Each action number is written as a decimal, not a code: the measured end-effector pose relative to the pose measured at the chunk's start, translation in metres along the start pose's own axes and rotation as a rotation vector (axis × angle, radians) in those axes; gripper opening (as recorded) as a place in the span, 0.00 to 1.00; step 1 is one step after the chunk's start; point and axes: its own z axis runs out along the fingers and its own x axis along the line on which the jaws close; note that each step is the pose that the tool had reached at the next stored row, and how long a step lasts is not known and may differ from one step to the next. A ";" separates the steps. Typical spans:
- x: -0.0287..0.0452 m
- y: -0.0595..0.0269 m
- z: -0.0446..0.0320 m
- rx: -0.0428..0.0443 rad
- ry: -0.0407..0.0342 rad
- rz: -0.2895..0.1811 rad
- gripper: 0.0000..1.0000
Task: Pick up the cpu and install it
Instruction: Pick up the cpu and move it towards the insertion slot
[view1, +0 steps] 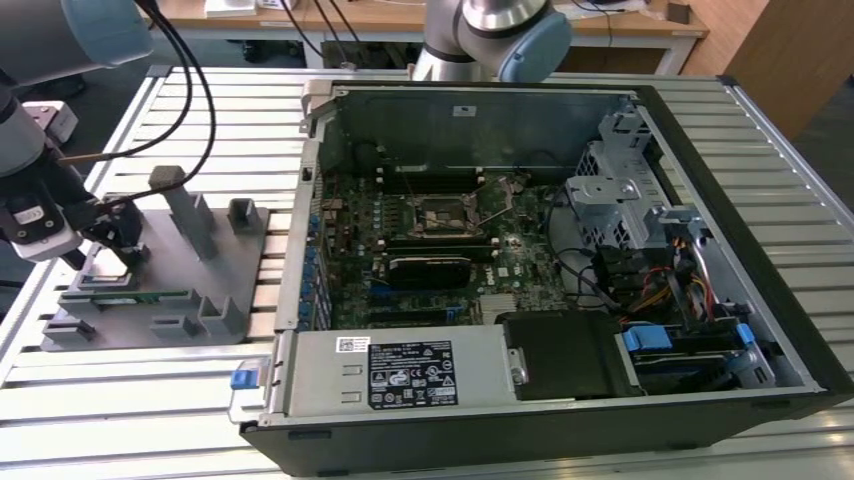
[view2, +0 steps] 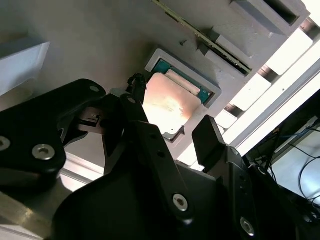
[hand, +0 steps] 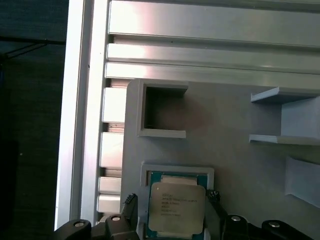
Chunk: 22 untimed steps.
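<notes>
Silver-grey metal top, flat and square with a teal-green border: the cpu (hand: 176, 207), lying level in a raised square pocket of the matt grey moulded holder (hand: 225, 115). The black claw (hand: 172, 200) is released, its two jointed fingers straddling opposite edges of the chip, not clamped on it. The holder rests on the ribbed aluminium desk (view1: 160, 400), towards the exterior view's left of the open computer case (view1: 481, 125).

The cpu (hand: 177, 207) lies flat, metal top up, in a pale square-rimmed seat of the grey fixture plate (hand: 230, 165). The gripper (hand: 172, 204) straddles it, one black fingertip (hand: 130, 205) on each side, jaws spread and clear of the chip. Near the seat is a rectangular recess (hand: 162, 112) in the same plate, and beyond the plate's edge run aluminium table slats (hand: 210, 30).
</notes>
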 end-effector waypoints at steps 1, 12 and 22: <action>0.0000 -0.0001 0.0007 0.0000 0.0015 0.000 0.64; -0.0018 -0.0002 0.0035 0.0041 0.0063 0.005 0.64; -0.0036 -0.0003 0.0034 0.0044 0.0055 0.047 0.64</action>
